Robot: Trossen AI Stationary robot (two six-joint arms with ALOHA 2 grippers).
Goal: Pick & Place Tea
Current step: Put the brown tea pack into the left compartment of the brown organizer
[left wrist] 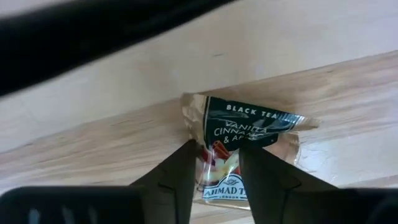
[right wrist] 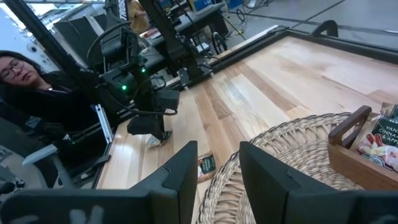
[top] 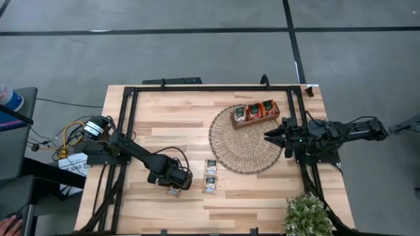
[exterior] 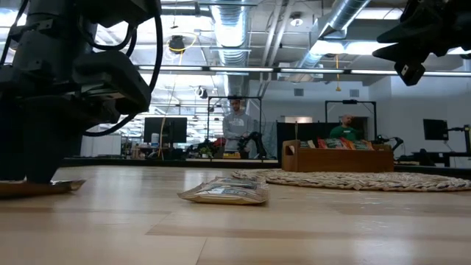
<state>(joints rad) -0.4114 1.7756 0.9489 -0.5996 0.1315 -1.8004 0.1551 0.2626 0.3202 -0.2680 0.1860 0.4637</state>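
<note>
My left gripper (top: pixel 174 183) stands low over the table's near middle, closing on a tea sachet (left wrist: pixel 249 127) with dark "Black Tea" print, which lies on the wood (exterior: pixel 37 188). Two more sachets (top: pixel 210 176) lie flat just right of it, seen as a low heap in the low view (exterior: pixel 224 191). An oblong wooden tray (top: pixel 254 113) with red and greenish sachets upright in it rests on the far part of the round wicker mat (top: pixel 244 141). My right gripper (top: pixel 269 136) hovers nearly shut above the mat's right edge, touching nothing (right wrist: pixel 217 168). My left gripper has the sachet's middle (left wrist: pixel 219 155) between its two fingers, coming from above and pointing down. The foil is bunched up between the fingertips (left wrist: pixel 183 165), and its far corners (left wrist: pixel 193 102) curl up. The sachet's underside is still on the table.
A potted plant (top: pixel 307 213) stands at the table's near right corner. A black frame (top: pixel 210 87) runs round the tabletop. A person (right wrist: pixel 15 68) sits beyond the table's left side; others (exterior: pixel 237 125) stand far off in the room. Bare wood lies left of the mat.
</note>
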